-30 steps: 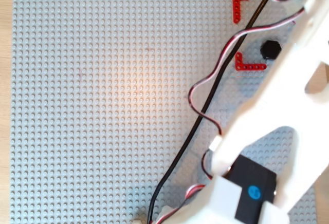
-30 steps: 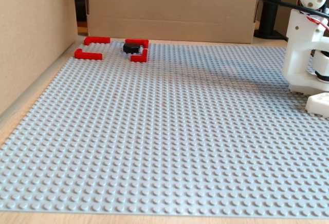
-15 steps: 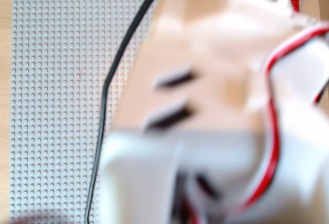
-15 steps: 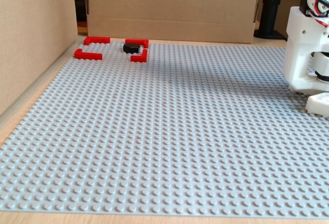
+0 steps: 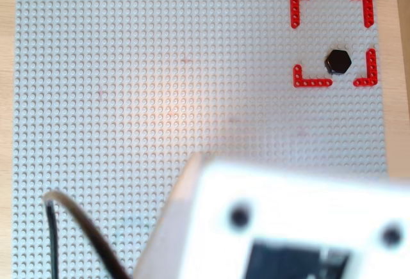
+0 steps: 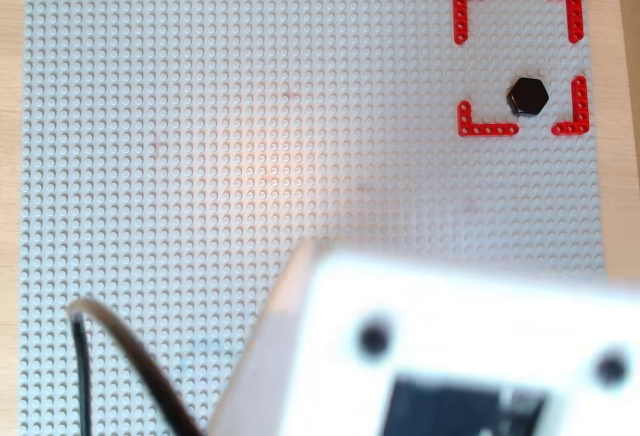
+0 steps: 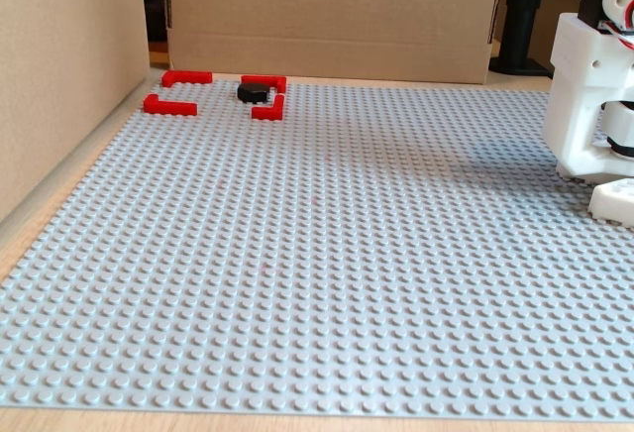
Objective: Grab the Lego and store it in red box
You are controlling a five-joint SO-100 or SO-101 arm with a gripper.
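The Lego (image 5: 337, 61) (image 6: 527, 96), a small glossy black hexagon, lies inside the red box (image 5: 301, 0) (image 6: 470, 1). It sits near the lower side of the box in both overhead views, between the two lower corner pieces. In the fixed view the Lego (image 7: 255, 91) rests at the far left of the plate, beside the right-hand corners of the red box (image 7: 178, 107). No gripper fingers show in any view. Only a blurred white part of the arm (image 5: 288, 221) (image 6: 450, 346) fills the bottom of both overhead views, and the arm's white base (image 7: 594, 105) stands at the right edge.
Everything sits on a large grey studded baseplate (image 7: 327, 254) (image 5: 160, 100). Cardboard walls (image 7: 59, 65) close the left and back sides. A black post (image 7: 520, 16) stands at the back right. A black cable (image 5: 54, 228) crosses the lower left of the overhead views.
The white fingertips that hung above the red box a second ago have left the fixed view, and so has the black cable across the top. The Lego has not moved.
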